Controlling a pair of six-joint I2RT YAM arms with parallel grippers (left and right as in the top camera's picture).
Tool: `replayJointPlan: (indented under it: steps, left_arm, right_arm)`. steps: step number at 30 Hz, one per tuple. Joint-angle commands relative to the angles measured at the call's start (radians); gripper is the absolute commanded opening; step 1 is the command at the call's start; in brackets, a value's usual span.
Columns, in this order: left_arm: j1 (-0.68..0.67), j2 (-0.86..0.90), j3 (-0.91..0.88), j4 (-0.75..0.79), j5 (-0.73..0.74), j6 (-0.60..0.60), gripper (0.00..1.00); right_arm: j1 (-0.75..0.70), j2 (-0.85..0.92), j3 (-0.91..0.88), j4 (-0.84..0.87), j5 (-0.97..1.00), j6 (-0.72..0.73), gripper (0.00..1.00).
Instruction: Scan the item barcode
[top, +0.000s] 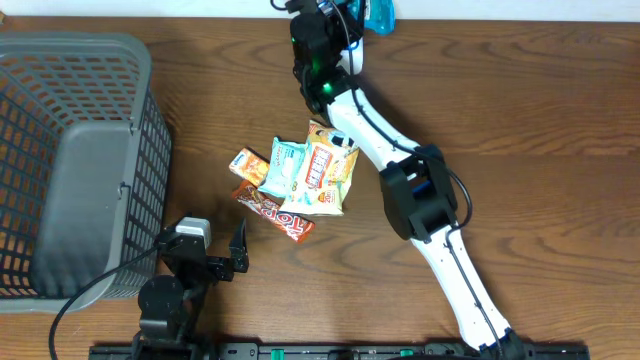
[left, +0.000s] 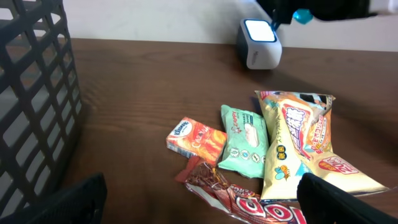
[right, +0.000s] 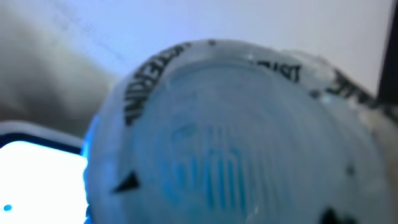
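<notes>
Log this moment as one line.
right gripper: jaws shut on round blue item beside lit scanner | left gripper: jaws open, empty, near basket | snack packets: piled mid-table

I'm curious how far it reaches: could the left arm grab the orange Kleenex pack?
Probably yes: the open left gripper faces the orange Kleenex pack, nothing covers it, though the red candy bar lies close in front.

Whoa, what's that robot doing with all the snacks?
The right gripper is holding a small blue item at the far edge of the table, right by the white scanner with its lit window. The left gripper sits open near the grey basket, holding nothing. A pile of snacks lies in the middle of the table.
</notes>
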Motion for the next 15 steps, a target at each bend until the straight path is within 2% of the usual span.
replayJointPlan:
  steps: [1, 9, 15]
  left_arm:
    - [-0.005, -0.005, -0.022, -0.007, 0.013, -0.002, 0.98]
    - [-0.005, -0.005, -0.022, -0.007, 0.013, -0.002, 0.98]
    - [-0.005, -0.005, -0.022, -0.007, 0.013, -0.002, 0.98]
  right_arm:
    - [0.014, 0.013, 0.048, 0.008, -0.001, -0.040, 0.01]
    - [0.032, 0.014, 0.049, -0.002, -0.023, -0.001, 0.01]
    - [0.037, 0.014, 0.049, -0.013, -0.018, -0.030, 0.01]
